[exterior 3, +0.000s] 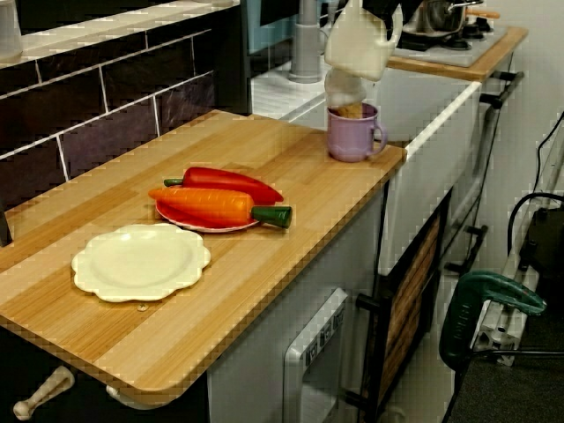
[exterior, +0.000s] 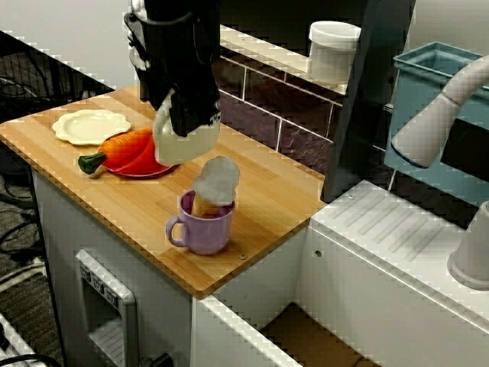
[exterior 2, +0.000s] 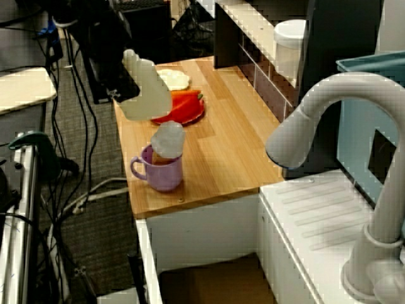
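Purple mug (exterior: 202,229) holding a pale rounded object (exterior: 218,180), end effector (exterior: 187,145) just above, gripping a white object

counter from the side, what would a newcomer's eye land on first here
A black gripper holds a white object over a purple mug near the front edge of the wooden counter, with a greyish round thing poking out of the mug just beneath it. Further along the counter, a carrot and a red pepper lie on a red plate, with a bare cream plate beyond.
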Controlling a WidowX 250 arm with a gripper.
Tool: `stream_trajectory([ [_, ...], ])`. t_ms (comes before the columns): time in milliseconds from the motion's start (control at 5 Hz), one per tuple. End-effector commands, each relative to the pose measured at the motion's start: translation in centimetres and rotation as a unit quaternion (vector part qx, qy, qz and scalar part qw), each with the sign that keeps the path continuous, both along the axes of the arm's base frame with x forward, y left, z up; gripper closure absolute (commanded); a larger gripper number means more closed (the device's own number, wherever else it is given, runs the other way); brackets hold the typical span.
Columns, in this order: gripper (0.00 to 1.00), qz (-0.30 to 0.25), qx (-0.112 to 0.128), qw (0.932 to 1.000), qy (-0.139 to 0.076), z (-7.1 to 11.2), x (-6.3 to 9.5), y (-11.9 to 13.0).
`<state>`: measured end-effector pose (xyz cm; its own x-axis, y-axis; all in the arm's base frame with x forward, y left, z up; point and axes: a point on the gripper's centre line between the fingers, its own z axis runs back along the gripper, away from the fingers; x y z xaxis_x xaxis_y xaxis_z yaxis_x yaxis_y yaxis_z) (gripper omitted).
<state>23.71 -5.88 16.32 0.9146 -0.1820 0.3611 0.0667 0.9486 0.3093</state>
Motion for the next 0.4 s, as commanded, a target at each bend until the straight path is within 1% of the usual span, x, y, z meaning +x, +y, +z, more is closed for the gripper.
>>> stream_trajectory([
  [0,1.00,-0.023,0.024,0.9992,-0.024,0.72,-0.52,0.02],
  [200,1.00,-0.018,0.032,0.9989,-0.027,0.75,-0.42,0.27],
])
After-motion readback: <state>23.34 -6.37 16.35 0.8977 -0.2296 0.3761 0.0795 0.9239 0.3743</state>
